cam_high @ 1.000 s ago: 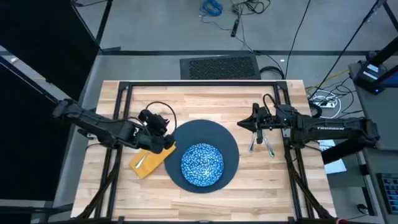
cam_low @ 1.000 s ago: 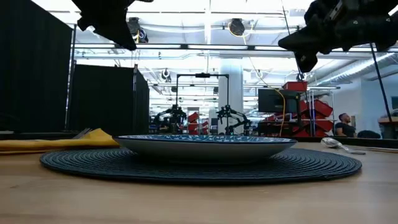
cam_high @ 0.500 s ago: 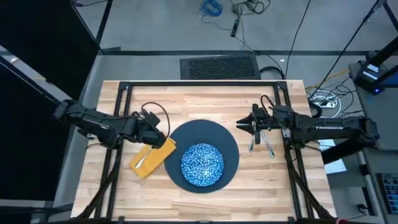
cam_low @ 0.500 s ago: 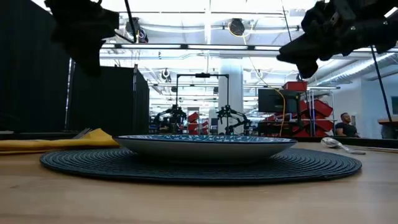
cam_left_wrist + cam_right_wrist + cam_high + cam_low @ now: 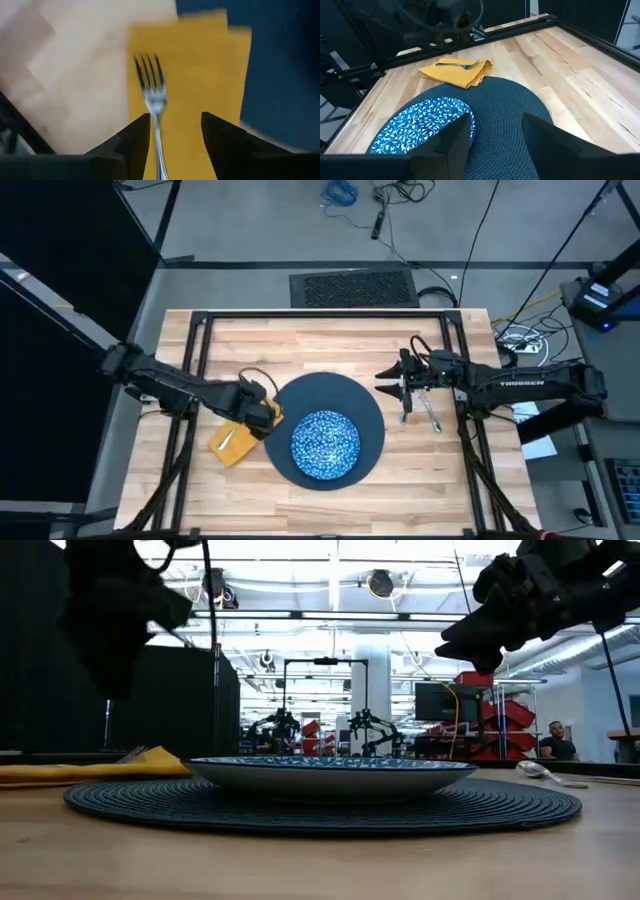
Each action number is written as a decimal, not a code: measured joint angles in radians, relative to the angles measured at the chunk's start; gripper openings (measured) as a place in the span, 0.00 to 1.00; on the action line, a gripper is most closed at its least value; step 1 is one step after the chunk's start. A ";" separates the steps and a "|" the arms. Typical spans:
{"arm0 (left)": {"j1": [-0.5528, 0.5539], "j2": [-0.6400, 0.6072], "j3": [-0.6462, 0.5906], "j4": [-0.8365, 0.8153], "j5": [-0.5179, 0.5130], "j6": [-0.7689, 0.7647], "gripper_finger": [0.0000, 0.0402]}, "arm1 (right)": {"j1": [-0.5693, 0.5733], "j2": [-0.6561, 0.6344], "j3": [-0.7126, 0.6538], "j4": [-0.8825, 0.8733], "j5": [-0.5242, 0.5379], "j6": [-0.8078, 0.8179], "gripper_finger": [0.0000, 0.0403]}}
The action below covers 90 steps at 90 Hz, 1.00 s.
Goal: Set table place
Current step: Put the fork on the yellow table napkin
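Since a second ago: my left gripper (image 5: 268, 413) has drawn in and lowered over the napkin; my right gripper (image 5: 385, 376) has edged slightly toward the placemat.

Left gripper: fingers (image 5: 131, 140) spread apart, empty, straddling the fork (image 5: 152, 100) above the mustard napkin (image 5: 200, 85).

Right gripper: fingers (image 5: 454, 142) apart, empty, raised over the placemat's right rim.

Table (image 5: 330, 335): pale wood planks.

Placemat (image 5: 360, 405): dark, round, table centre. Speckled blue dish (image 5: 325, 444) rests on it.

Napkin, fork: just left of the placemat.

Spoon (image 5: 432, 416) and another utensil (image 5: 405, 408), hard to identify: right of the placemat.
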 joint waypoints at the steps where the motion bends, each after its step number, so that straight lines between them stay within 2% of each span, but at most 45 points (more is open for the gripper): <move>1: -0.002 0.005 0.000 -0.003 0.004 0.003 0.40 | 0.000 0.000 0.000 0.000 0.000 0.000 0.42; 16: -0.034 0.048 -0.003 -0.038 0.023 0.008 0.40 | 0.001 0.000 0.000 0.015 -0.004 0.014 0.42; 24: -0.046 0.037 -0.047 -0.022 0.023 0.000 0.40 | 0.002 0.000 0.000 0.015 -0.012 0.018 0.42; 39: -0.063 -0.045 -0.176 0.053 0.059 -0.068 0.40 | 0.003 0.000 0.000 0.018 -0.032 0.021 0.41; 52: -0.065 -0.104 -0.237 0.174 0.063 -0.095 0.40 | 0.003 0.000 0.000 0.028 -0.032 0.025 0.41; 69: -0.065 -0.116 -0.310 0.216 0.076 -0.104 0.40 | 0.003 0.000 0.000 0.045 -0.032 0.026 0.41; 90: -0.064 -0.116 -0.338 0.284 0.077 -0.104 0.40 | 0.003 0.000 0.000 0.044 -0.031 0.036 0.41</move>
